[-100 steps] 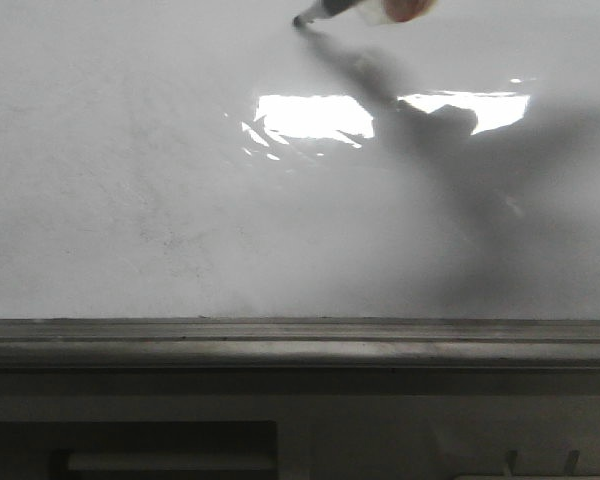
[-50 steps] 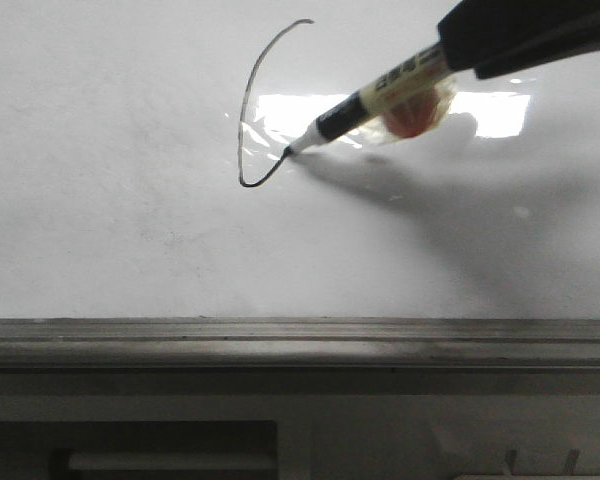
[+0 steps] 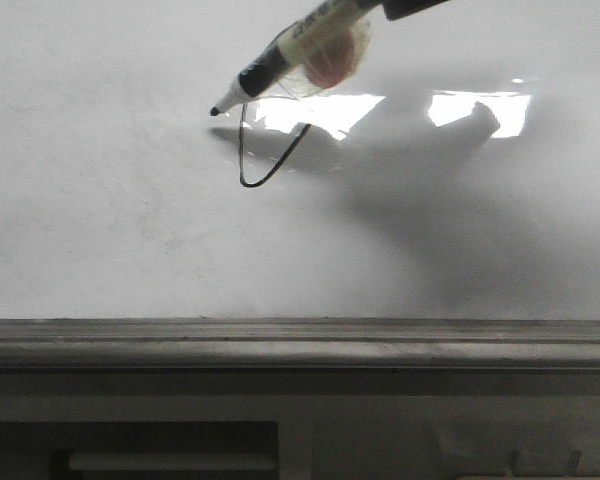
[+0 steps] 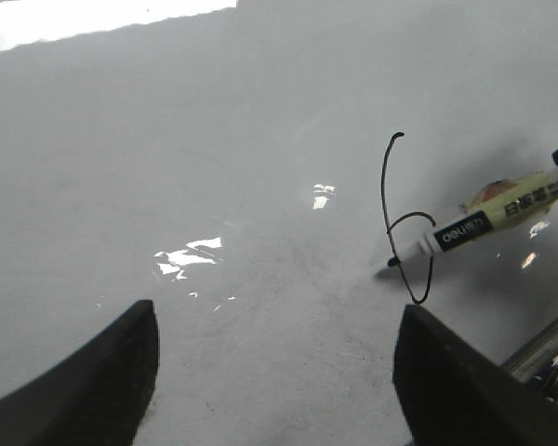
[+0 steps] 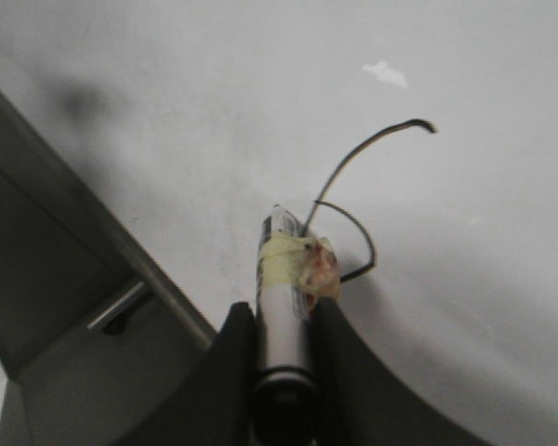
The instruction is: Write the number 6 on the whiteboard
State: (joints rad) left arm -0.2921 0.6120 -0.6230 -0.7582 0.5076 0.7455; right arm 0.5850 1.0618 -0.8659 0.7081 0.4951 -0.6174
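The whiteboard (image 3: 130, 220) fills the front view. The number 6 (image 3: 240, 160) is a thin black line on it; its upper arc is hidden behind the pen there. It shows whole in the left wrist view (image 4: 384, 190); in the right wrist view (image 5: 353, 156) the pen and its tape hide its bottom part. My right gripper (image 5: 284, 316) is shut on a white-and-black marker pen (image 3: 300, 45) wrapped in yellow tape. The pen tip sits just left of the arc, at or just off the board. My left gripper (image 4: 274, 372) is open and empty over bare board, left of the 6.
A grey metal ledge (image 3: 300, 340) runs along the board's lower edge and also shows in the right wrist view (image 5: 65, 204). Bright light reflections (image 3: 320, 110) lie on the board by the 6. The arm's dark shadow (image 3: 430, 200) falls to the right.
One second ago the board was blank with the pen at the top. The arc, bottom hook and rising stroke have since been drawn. The pen has moved up and left across the arc.
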